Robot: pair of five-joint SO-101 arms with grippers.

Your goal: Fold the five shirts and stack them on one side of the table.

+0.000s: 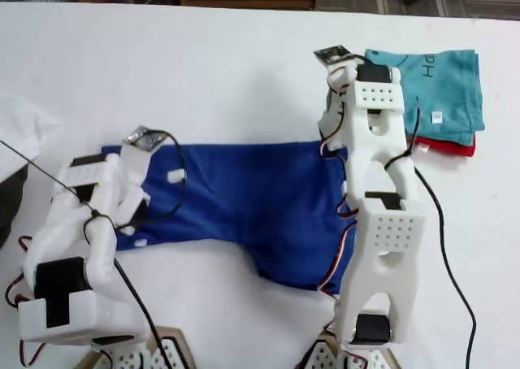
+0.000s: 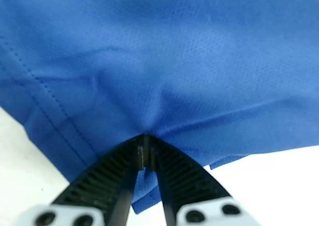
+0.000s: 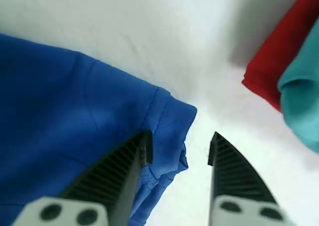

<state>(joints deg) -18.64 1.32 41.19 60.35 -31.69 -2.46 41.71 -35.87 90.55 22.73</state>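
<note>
— What's the left end effector [image 2: 144, 154] got?

— It's clamped tight on a pinch of the blue shirt [image 1: 252, 198]. The cloth puckers right at the tips, and the 2 fingers meet with fabric between them. From above I can't make out those fingers, because the wrist sits over them.

— And the right end effector [image 3: 179, 149]?

— Parted, with a middling gap. 1 finger is over the blue shirt's corner and the other over bare counter [image 1: 162, 68], so the corner of the hem lies between them. Whether that finger actually presses on the cloth, I can't tell.

— How are the arms standing?

— The left arm [image 1: 81, 223] is bent back on itself, with its wrist at the shirt's left end. The right arm [image 1: 382, 223] is stretched nearly straight from the near edge out across the shirt's right end. From above it hides that edge of the cloth.

— Where's the shirt itself?

— Spread across the middle of the counter between the 2 arms, with 1 lobe reaching toward the near side.

— Anything else?

— A folded teal shirt [image 1: 439, 84] at the far right, just beside the right wrist. It lies on a red shirt [image 1: 443, 147], which is mostly covered, with a strip showing along the near edge. That makes 3 shirts I can see.
</note>
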